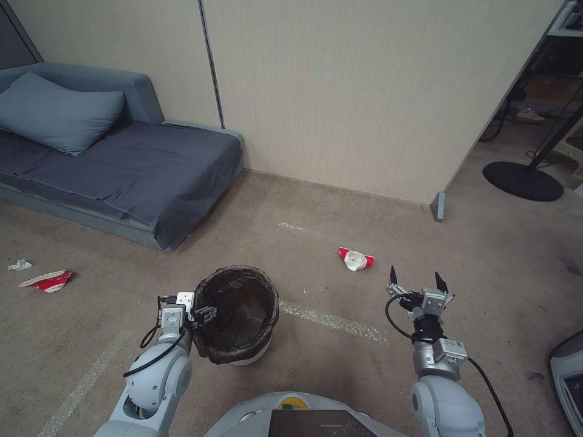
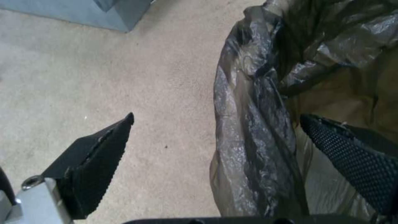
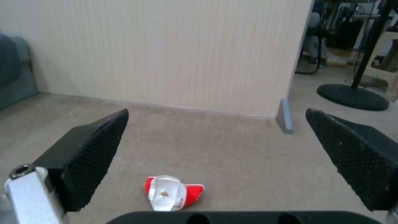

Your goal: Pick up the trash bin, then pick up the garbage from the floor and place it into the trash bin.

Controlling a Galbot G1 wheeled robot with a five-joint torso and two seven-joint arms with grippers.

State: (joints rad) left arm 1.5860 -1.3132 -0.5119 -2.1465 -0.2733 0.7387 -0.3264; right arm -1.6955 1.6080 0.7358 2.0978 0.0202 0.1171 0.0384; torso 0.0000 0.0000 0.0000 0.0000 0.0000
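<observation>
Small round white plastic trash bin point(image 1: 255, 355) with a dark, translucent, crinkled bag liner point(image 2: 253, 130) stands upright on the beige carpeted floor point(image 1: 340, 388). The left gripper point(image 1: 195, 312) sits at the bin's rim, fingers spread wide: one finger point(image 2: 93, 161) hangs outside over bare carpet, the other point(image 2: 352, 158) reaches inside the liner, so the rim and its bag lie between them without being clamped. The right gripper point(image 1: 417, 281) hovers above the floor well to the bin's right, its two dark textured fingers point(image 3: 89, 155) parted and holding nothing. Just ahead of it and slightly toward the bin lies a crumpled red-and-white paper cup on the carpet. Far out beyond the left gripper lie a second red-and-white paper cup and a small crumpled white scrap point(image 1: 19, 265). A pale worn stripe point(image 1: 334, 321) crosses the carpet between the two grippers. Farther off stand a grey-blue sofa bed point(image 1: 121, 164) with a pillow point(image 1: 57, 112), a beige ribbed partition wall point(image 1: 364, 91) and a black round stand base point(image 1: 522, 181).
</observation>
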